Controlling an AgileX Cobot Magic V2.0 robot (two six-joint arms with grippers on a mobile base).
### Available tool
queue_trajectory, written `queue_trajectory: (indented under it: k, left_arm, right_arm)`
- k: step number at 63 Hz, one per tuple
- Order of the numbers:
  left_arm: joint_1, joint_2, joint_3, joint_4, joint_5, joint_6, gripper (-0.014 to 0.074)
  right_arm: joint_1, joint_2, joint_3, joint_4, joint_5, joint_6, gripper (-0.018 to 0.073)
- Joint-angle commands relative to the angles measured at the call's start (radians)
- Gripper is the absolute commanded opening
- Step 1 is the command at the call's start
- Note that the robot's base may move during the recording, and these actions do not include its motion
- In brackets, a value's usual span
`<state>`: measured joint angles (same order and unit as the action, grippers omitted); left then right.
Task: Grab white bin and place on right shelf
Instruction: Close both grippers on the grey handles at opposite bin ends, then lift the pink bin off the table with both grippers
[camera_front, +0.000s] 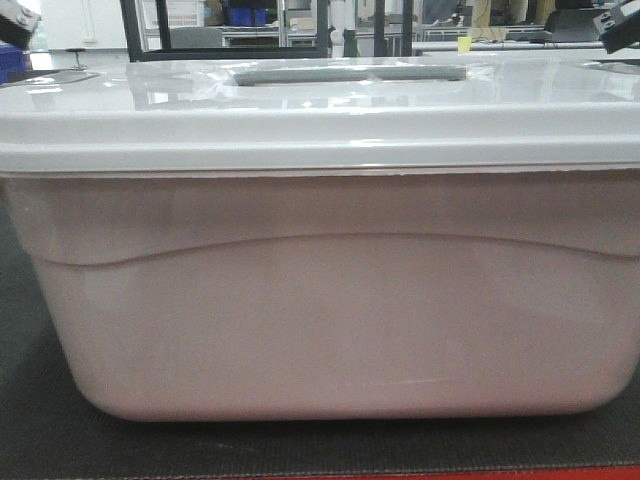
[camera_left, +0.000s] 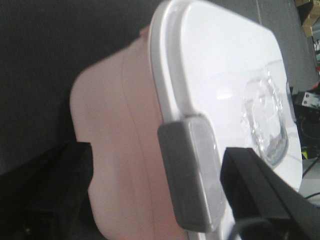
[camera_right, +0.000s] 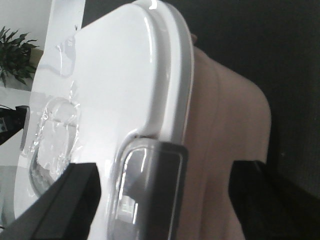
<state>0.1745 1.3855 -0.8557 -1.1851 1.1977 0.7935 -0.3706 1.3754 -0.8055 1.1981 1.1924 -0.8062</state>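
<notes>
Bin (camera_front: 330, 320), one, between two tools: left tool (camera_left: 165, 200), right tool (camera_right: 160, 200).

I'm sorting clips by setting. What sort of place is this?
Probably a lab or workshop storeroom: the white bin sits on a dark mat, and behind it stand shelves holding blue bins.

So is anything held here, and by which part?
The left gripper and right gripper each straddle a grey end latch of the white bin, but a firm grip cannot be told.
</notes>
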Motion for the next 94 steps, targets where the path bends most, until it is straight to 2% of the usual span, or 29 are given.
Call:
queue_trajectory:
  k: [1,9,22,34,49,55,63,70,85,94]
  left_arm:
    - [-0.019,-0.028,0.002,-0.102,0.142,0.004,0.0428]
    - [-0.041,-0.028,0.014,-0.15,0.142,0.004,0.0428]
    - [-0.08,-0.028,0.014,-0.168,0.142,0.004,0.0428]
    - [-0.082,-0.028,0.014,-0.225,0.142,0.004,0.0428]
    - [-0.082,-0.028,0.014,-0.225,0.142,0.004,0.0428]
    - [-0.082,-0.028,0.014,-0.225,0.141,0.004,0.0428]
    - [-0.082,-0.028,0.014,-0.225,0.141,0.004,0.0428]
    - [-0.082,-0.028,0.023,-0.225,0.135,0.004,0.0428]
    - [-0.121,-0.028,0.045,-0.225,0.119,0.004,0.0425]
    - [-0.133,-0.028,0.045,-0.278,0.13,0.004,0.0369]
  right_arm:
    - [-0.007,-0.02,-0.012,0.101,0.134,-0.025,0.0623]
    - [-0.005,-0.02,-0.012,0.127,0.135,-0.026,0.0623]
    - [-0.002,-0.02,-0.012,0.15,0.14,-0.03,0.0623]
    - [0.04,-0.02,-0.012,0.15,0.141,-0.033,0.0623]
    - [0.091,-0.02,-0.012,0.15,0.138,-0.033,0.0618]
    - [0.091,-0.02,-0.012,0.15,0.138,-0.033,0.058]
    - [0.091,-0.02,-0.012,0.151,0.138,-0.033,0.0474]
    - [0.091,-0.02,-0.012,0.151,0.138,-0.033,0.0416]
    - [0.091,-0.02,-0.012,0.158,0.138,-0.033,0.04]
    - [0.091,-0.022,-0.012,0.194,0.141,-0.033,0.0358]
